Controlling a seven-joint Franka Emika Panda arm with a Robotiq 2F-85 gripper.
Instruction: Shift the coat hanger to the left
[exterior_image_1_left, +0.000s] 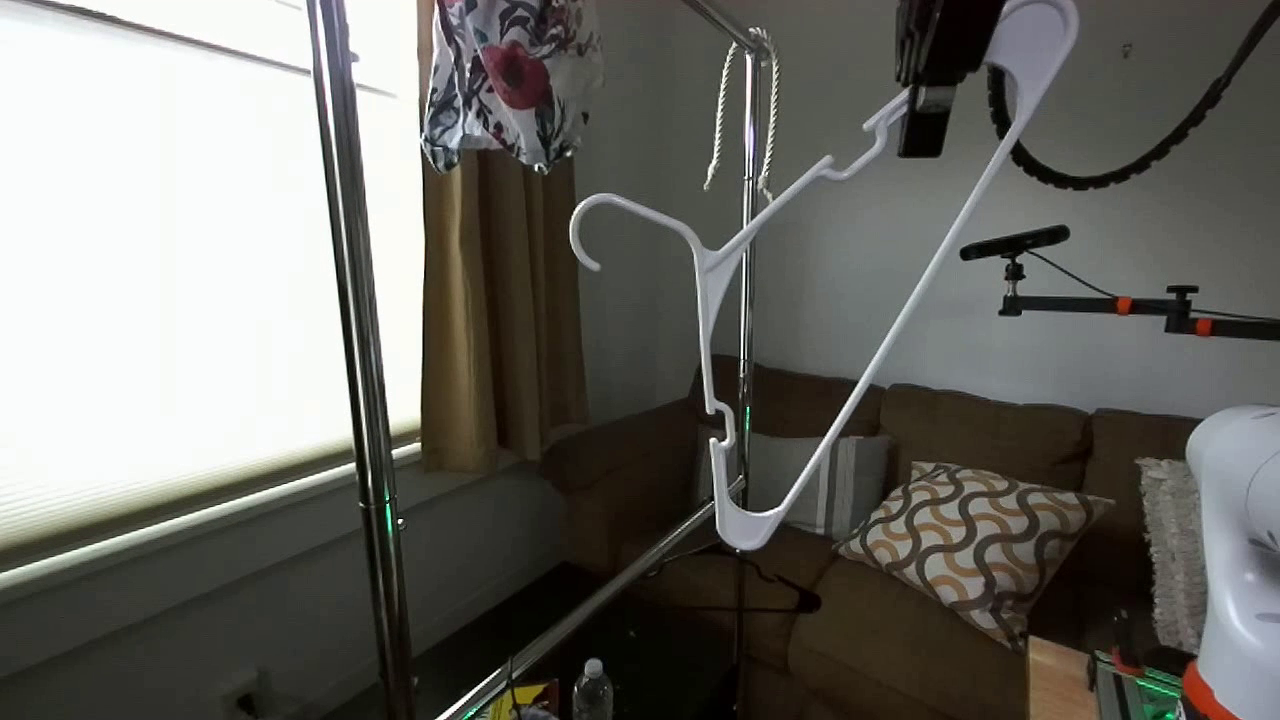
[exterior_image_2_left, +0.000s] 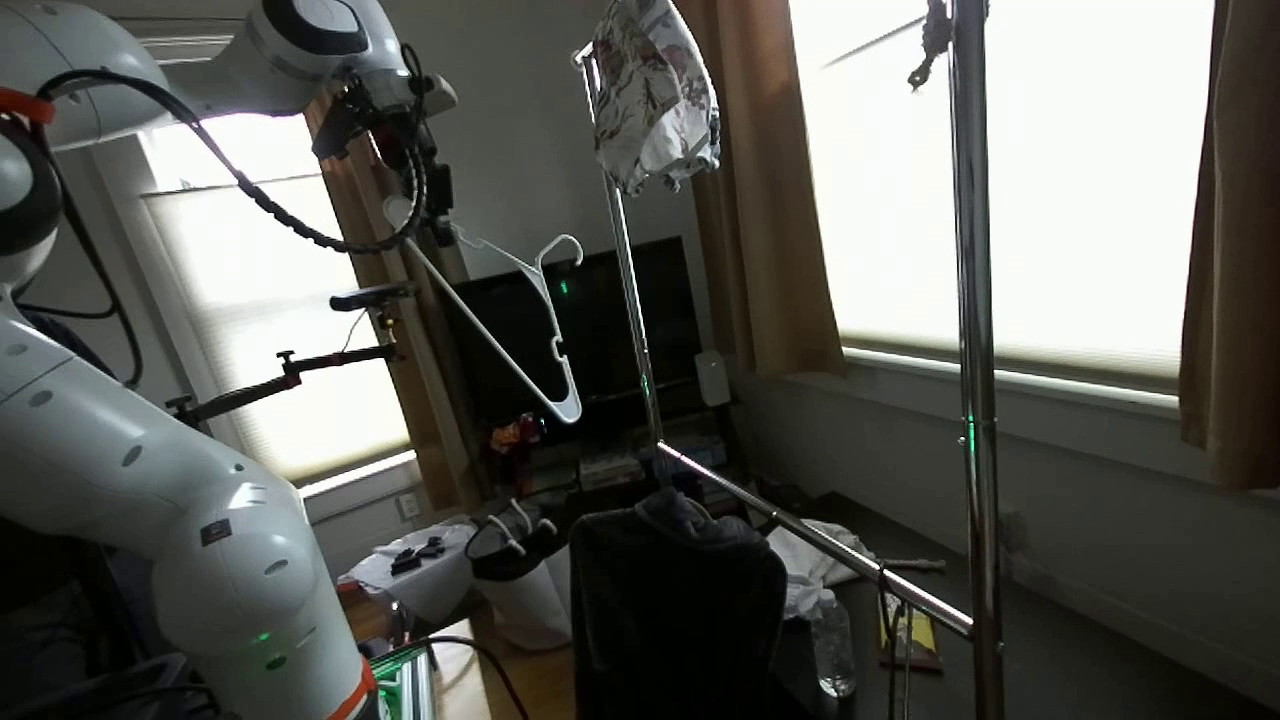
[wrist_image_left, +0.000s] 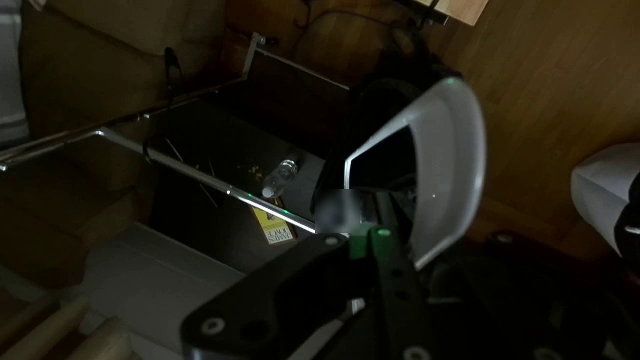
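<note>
One white plastic coat hanger (exterior_image_1_left: 714, 272) is held up at a tilt, its hook reaching away from the gripper (exterior_image_1_left: 925, 126), whose fingers are pinched on the frame's upper shoulder near a rounded corner. In an exterior view a floral-print garment (exterior_image_1_left: 515, 85) hangs at the upper edge, and an upright post (exterior_image_1_left: 747, 330) of the chrome garment rack (exterior_image_1_left: 362, 350), white rope (exterior_image_1_left: 760, 42) around its top, stands behind the hanger. Farther back come the wavy-patterned throw pillow (exterior_image_1_left: 970, 545), the brown sofa (exterior_image_1_left: 985, 425) it rests on, then the wall (exterior_image_1_left: 1100, 370).
</note>
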